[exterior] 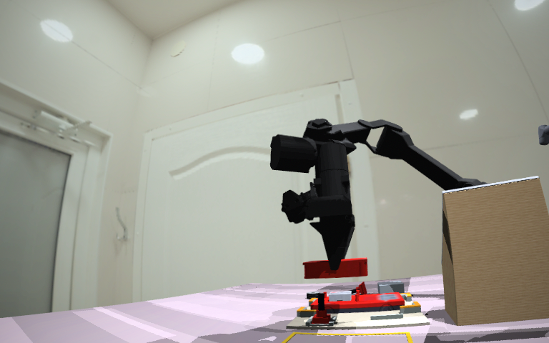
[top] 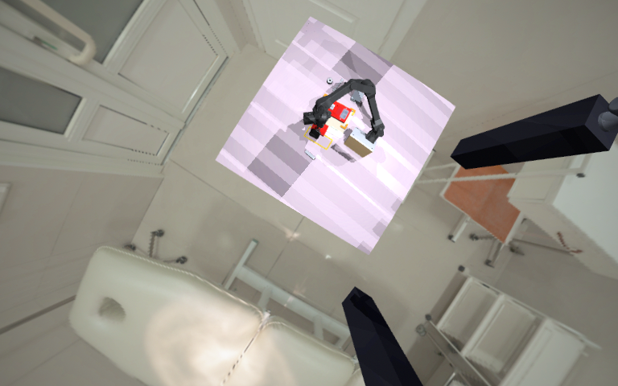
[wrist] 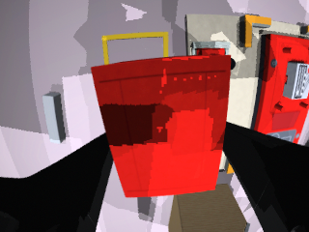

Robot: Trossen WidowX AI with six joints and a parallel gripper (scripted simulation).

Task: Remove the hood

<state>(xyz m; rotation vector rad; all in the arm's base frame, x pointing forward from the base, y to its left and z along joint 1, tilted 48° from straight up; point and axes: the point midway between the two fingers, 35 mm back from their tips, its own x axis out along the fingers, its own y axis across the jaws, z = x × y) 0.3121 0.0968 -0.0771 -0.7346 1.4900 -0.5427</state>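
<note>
While the red hood (top: 321,129) (exterior: 319,269) (wrist: 166,130) is held aloft — clasped between the gripper's fingers (exterior: 334,264) — the yellow-outlined area (top: 329,145) (exterior: 348,334) (wrist: 135,35) is left unfilled.

Wrist view crops toy car (top: 336,109) (exterior: 372,300) (wrist: 270,103)

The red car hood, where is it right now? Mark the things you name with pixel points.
In the exterior view, the red hood (exterior: 354,267) (wrist: 193,140) is up in the air between the gripper's fingers (exterior: 334,262), above the white board (exterior: 356,323) that the toy car (exterior: 380,300) (wrist: 275,103) sits on.
</note>
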